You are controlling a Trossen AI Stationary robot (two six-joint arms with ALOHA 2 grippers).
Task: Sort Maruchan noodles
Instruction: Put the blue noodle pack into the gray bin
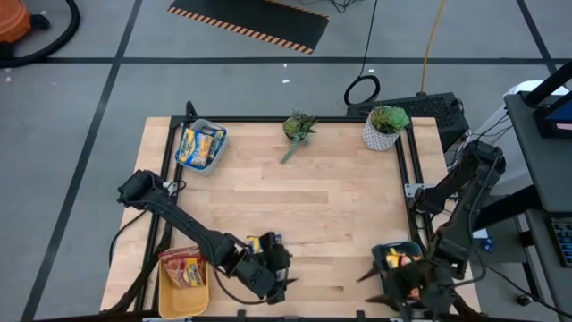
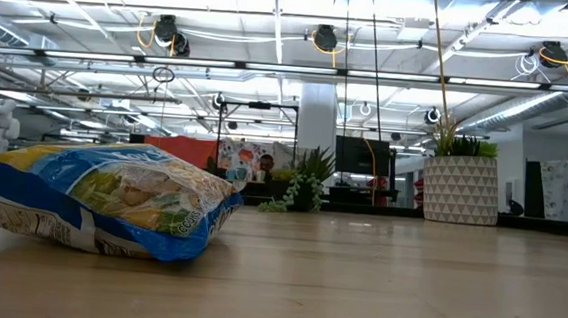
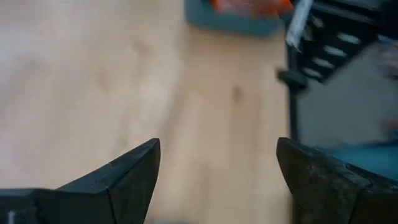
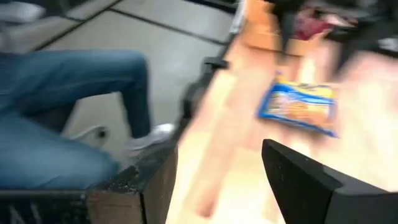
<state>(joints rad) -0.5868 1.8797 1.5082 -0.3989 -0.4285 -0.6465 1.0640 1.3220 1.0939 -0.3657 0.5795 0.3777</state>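
Plainly, the left tool (image 3: 217, 180) gapes wide and empty over bare table (image 3: 93, 81), touching nothing.

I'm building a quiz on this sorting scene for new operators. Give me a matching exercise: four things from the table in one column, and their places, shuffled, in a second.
Things
1. grey bin
2. yellow bin
3. teal bin
4. loose blue-and-yellow packet

Places
A. near right corner of the table, by the right gripper
B. on the bare wood beside the open left gripper
C. far left corner, holding blue-and-yellow packets
D. near left corner, holding red-and-yellow packets

Pairs: 1-C, 2-D, 3-A, 4-B
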